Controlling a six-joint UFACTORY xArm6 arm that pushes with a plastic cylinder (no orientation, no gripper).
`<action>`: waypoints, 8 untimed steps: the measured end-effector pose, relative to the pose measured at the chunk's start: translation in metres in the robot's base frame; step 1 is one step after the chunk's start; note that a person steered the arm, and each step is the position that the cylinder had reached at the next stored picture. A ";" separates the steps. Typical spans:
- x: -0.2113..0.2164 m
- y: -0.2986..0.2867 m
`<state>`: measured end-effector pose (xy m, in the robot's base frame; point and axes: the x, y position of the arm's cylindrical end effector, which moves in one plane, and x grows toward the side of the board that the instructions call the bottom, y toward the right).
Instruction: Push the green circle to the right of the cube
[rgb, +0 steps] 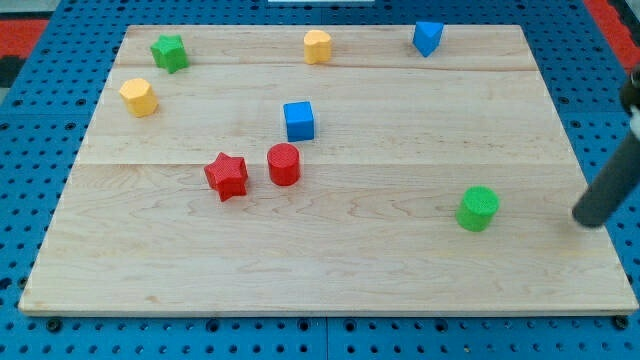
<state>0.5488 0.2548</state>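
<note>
Wooden board (330, 280) on a blue pegboard surface (40, 200). Landmark is the blue cube (299, 121), sitting a bit toward the view's left of board centre. Green circle (478, 208), a short upright cylinder, lies well apart from the blue cube, toward the view's right and lower. My tip (590, 220) is further to the view's right of the green circle, near it but not touching, close to the board's right edge; the dark rod slants up out of the view's right side. No hand or claw on this rig, just the bare rod, so it grasps nothing and is in contact with no block. Red cylinder (284, 164) is just below the blue cube, slightly to the view's left. Red star (227, 176) is below-left of the cube, just beside the red cylinder, narrow gap between. Yellow block (139, 97), roughly hexagonal, is well to the view's left of the cube. Green star (169, 52) is up-left of the cube near the board's top edge. Second yellow block (317, 46), shape unclear, is straight above the cube at the top edge. Another blue block (428, 37), angular, exact shape hard to tell, is up-right of the cube.
</note>
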 end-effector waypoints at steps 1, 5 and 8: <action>-0.006 -0.075; -0.082 -0.179; -0.054 -0.141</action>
<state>0.4945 0.1135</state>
